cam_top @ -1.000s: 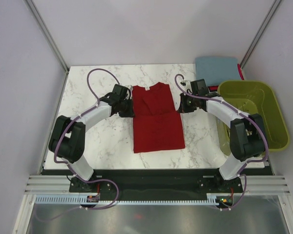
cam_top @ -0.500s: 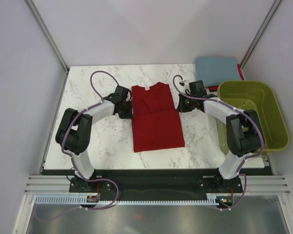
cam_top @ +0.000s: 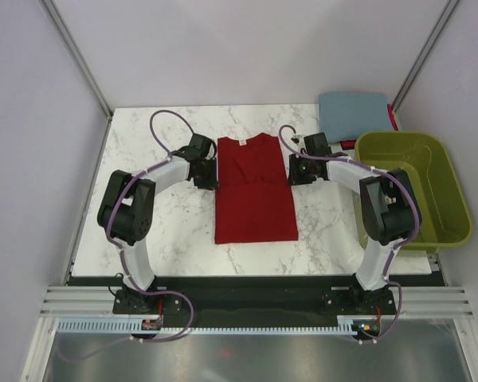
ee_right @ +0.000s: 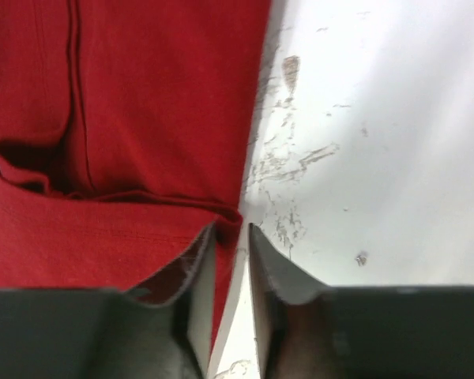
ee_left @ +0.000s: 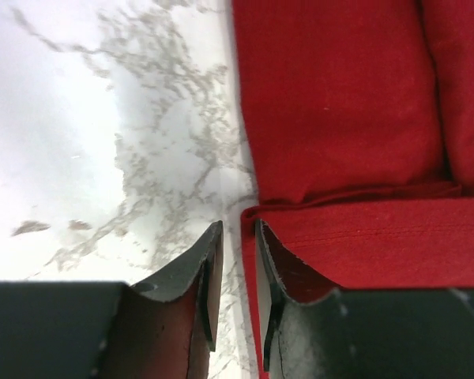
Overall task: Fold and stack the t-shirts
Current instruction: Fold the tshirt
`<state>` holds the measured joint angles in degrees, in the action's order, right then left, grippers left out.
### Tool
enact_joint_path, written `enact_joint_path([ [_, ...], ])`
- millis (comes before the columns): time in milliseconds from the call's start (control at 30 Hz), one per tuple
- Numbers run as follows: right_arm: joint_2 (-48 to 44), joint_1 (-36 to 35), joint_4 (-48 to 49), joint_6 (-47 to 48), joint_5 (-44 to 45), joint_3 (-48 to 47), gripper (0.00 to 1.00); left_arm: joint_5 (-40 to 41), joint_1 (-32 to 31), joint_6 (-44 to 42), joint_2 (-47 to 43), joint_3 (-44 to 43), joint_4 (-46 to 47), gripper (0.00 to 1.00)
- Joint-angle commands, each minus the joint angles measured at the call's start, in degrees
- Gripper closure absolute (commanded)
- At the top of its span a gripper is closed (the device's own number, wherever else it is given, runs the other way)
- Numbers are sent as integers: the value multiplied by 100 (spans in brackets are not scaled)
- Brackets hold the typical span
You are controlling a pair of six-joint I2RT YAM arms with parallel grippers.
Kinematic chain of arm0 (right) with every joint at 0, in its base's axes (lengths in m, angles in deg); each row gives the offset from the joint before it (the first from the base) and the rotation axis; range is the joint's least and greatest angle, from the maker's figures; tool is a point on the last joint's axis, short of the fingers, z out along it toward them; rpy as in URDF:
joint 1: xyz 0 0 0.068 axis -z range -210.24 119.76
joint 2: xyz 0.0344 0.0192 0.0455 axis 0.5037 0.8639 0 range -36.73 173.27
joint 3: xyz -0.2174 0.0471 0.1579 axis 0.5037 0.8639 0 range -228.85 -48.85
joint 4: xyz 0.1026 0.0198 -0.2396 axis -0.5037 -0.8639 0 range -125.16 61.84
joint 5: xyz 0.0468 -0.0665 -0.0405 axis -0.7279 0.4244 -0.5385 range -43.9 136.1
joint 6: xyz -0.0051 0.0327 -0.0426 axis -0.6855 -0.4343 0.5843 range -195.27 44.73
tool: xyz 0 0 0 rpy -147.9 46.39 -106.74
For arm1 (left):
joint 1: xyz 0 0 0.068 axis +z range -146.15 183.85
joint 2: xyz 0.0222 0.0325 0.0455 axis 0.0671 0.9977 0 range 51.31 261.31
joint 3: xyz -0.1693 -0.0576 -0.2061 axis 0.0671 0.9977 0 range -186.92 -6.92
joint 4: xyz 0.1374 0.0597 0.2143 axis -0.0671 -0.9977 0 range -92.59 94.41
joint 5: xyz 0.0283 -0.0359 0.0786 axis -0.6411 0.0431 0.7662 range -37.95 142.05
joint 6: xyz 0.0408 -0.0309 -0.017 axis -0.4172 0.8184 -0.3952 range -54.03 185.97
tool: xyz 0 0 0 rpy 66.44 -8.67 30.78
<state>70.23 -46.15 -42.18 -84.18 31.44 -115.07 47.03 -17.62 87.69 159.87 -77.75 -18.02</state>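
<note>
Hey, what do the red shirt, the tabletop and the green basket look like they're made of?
Red shirt: soft matte knit cloth, likely cotton; it folds, creases and shows stitched hems.
Tabletop: white with a grey-veined marble pattern, smooth with a slight sheen; whether it is real stone or laminate cannot be told.
Green basket: olive moulded plastic, semi-glossy, with a rounded rim.
</note>
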Motion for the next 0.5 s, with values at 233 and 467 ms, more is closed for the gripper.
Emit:
enact_joint_path([
  [233,-1088,-18,-1024,-708,209,-209,62,511,-260,122,-1213,-309,-1141,70],
  [467,-1923,-247,-997,-1560,-20,978,72,-1088,-972,562,-1828,998,-491,70],
])
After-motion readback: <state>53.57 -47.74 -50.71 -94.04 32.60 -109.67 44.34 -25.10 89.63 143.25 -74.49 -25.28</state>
